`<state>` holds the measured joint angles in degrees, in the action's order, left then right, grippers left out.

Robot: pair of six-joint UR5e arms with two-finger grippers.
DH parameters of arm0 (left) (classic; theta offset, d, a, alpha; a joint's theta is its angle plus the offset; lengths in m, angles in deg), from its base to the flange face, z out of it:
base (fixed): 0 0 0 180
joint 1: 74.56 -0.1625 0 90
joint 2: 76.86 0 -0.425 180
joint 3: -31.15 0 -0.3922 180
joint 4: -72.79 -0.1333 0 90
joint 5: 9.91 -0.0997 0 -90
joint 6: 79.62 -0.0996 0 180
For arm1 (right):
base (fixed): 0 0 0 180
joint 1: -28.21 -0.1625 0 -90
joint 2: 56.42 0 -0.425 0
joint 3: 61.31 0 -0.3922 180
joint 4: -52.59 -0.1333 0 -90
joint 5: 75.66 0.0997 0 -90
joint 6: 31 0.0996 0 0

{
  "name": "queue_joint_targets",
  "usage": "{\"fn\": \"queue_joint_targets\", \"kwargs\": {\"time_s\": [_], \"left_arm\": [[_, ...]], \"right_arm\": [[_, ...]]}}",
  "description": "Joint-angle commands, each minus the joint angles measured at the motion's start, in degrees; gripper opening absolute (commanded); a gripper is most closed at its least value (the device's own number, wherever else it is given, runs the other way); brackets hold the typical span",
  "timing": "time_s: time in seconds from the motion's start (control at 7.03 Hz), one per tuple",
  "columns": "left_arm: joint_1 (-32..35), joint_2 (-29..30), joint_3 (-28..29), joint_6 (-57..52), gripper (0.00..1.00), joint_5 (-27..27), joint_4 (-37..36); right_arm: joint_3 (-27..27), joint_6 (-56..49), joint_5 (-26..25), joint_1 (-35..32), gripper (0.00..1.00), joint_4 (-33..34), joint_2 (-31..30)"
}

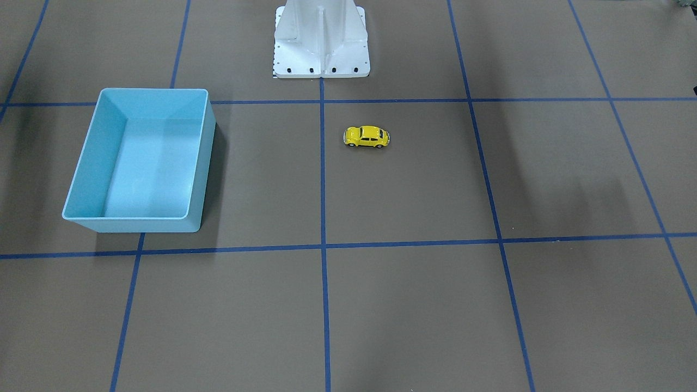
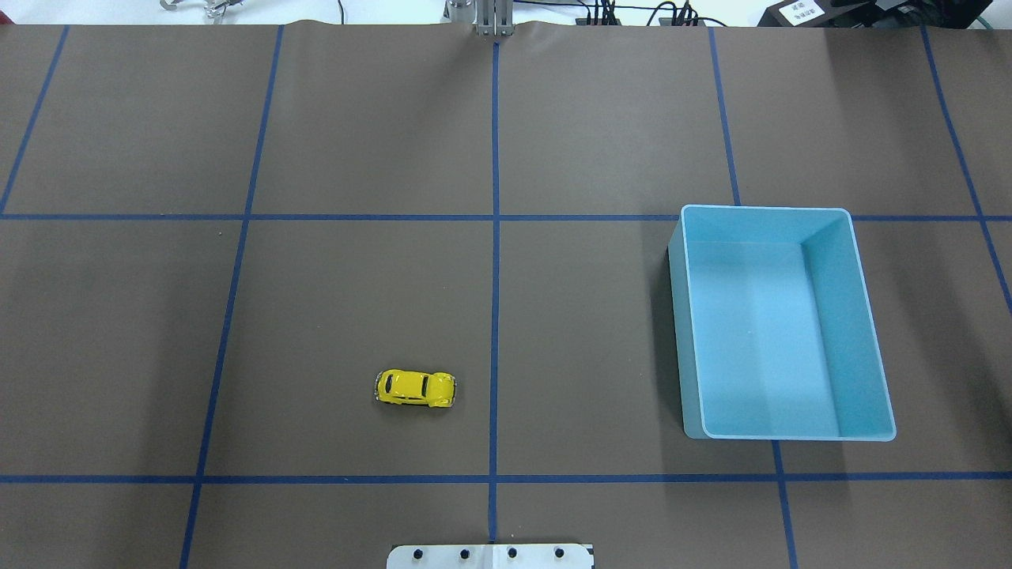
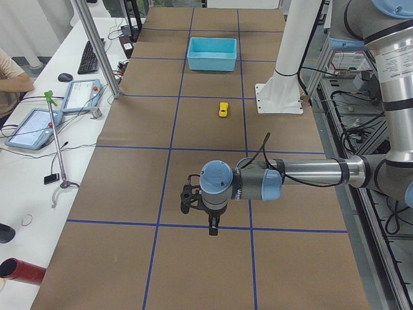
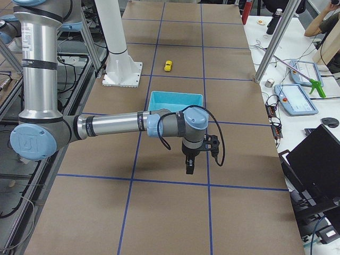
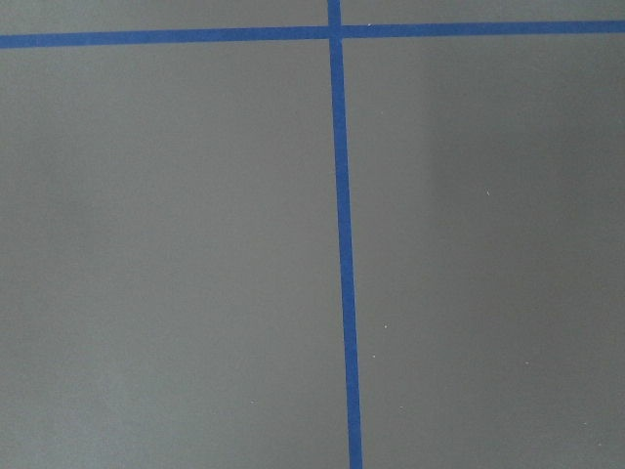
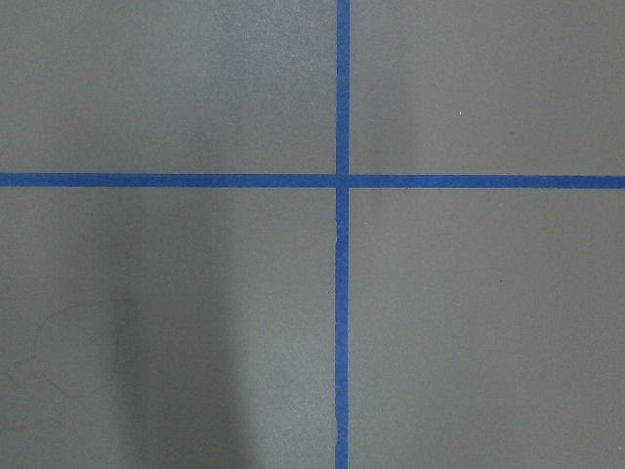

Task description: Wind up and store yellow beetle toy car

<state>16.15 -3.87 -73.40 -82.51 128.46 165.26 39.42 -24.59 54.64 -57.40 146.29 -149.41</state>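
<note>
The toy car [image 2: 415,388], bright yellow with dark windows and black wheels, is sitting upright on the table [image 2: 356,300], well apart from the bin [image 2: 838,316], at its 9 o'clock seen from overhead. The left gripper [image 3: 212,226] and right gripper [image 4: 189,167] are hanging above the table; I cannot tell how far open they are

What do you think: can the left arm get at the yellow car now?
Probably yes. The yellow beetle toy car stands alone on the robot's left half of the table, the blue bin far on the other side. Nothing lies between it and the left gripper.
</note>
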Motion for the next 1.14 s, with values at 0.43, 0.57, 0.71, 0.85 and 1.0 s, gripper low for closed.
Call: {"fn": "queue_joint_targets", "kwargs": {"time_s": [0.43, 0.57, 0.71, 0.85, 1.0], "left_arm": [[0.1, 0.6, -0.7, -0.1, 1.00, 0.2, -0.1], [0.1, 0.7, -1.1, -0.1, 1.00, 0.3, -0.1], [0.2, 0.1, -2.3, -0.1, 1.00, 0.4, -0.1], [0.2, -0.7, -4.0, -0.1, 1.00, 0.2, -0.3], [0.0, -0.7, -4.0, -0.1, 1.00, 0.2, -0.5]], "right_arm": [[-0.2, 0.2, 0.0, -0.3, 1.00, 0.0, -0.1], [-0.2, 0.2, 0.0, -0.6, 1.00, 0.0, -0.3], [0.0, 0.2, 0.5, -1.1, 1.00, 0.0, -0.5], [-0.1, 0.0, 1.4, -1.7, 1.00, 0.0, -1.1], [-0.1, 0.0, 1.5, -1.8, 1.00, 0.0, -1.1]]}}
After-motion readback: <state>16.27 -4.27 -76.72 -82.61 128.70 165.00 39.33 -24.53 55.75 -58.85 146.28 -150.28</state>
